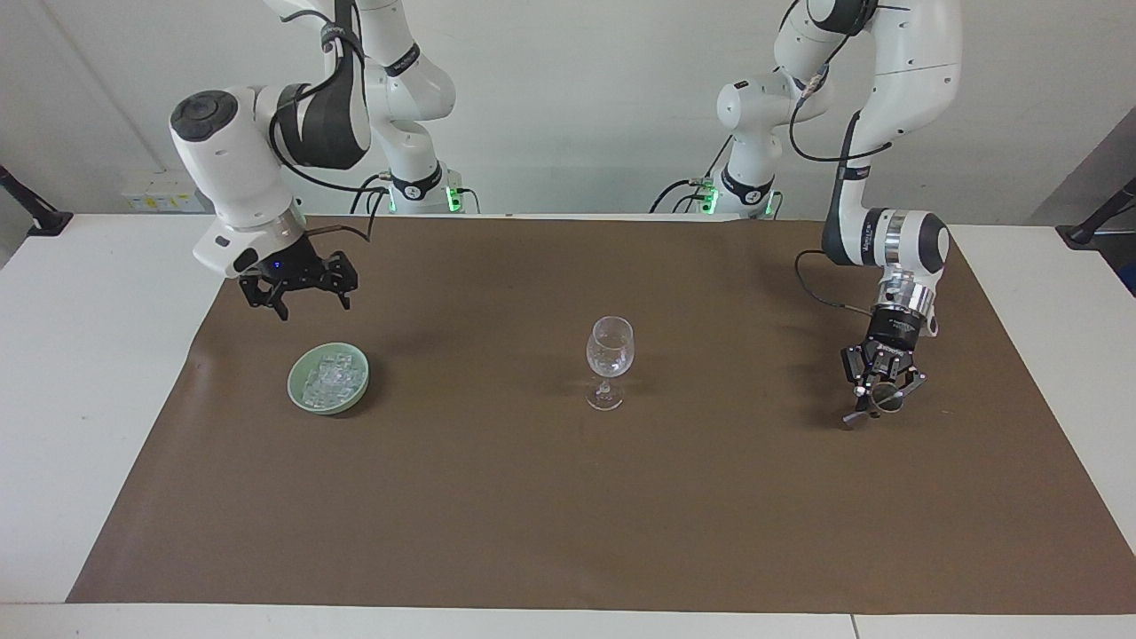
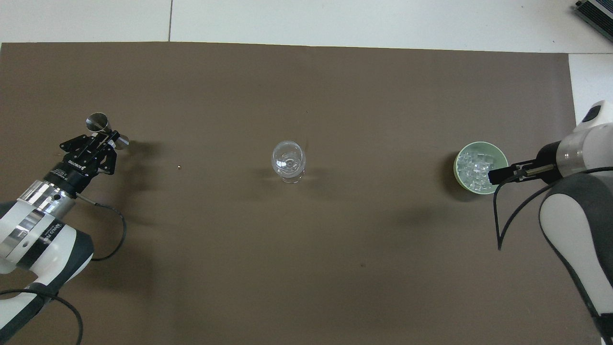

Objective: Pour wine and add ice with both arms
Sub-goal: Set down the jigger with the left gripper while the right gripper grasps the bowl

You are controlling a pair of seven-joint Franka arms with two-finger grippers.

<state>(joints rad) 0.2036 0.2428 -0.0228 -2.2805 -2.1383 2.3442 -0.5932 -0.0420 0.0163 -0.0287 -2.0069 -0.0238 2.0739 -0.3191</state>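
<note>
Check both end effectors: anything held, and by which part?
Left end effector: shut on the metal jigger, gripped at its narrow waist. Right end effector: open, holding nothing, above the ice bowl.

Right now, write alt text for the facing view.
The left pincer holds a tilted metal jigger low over the brown mat, while the open right pincer hangs above a green bowl of ice. A wine glass stands upright mid-mat between them.
</note>
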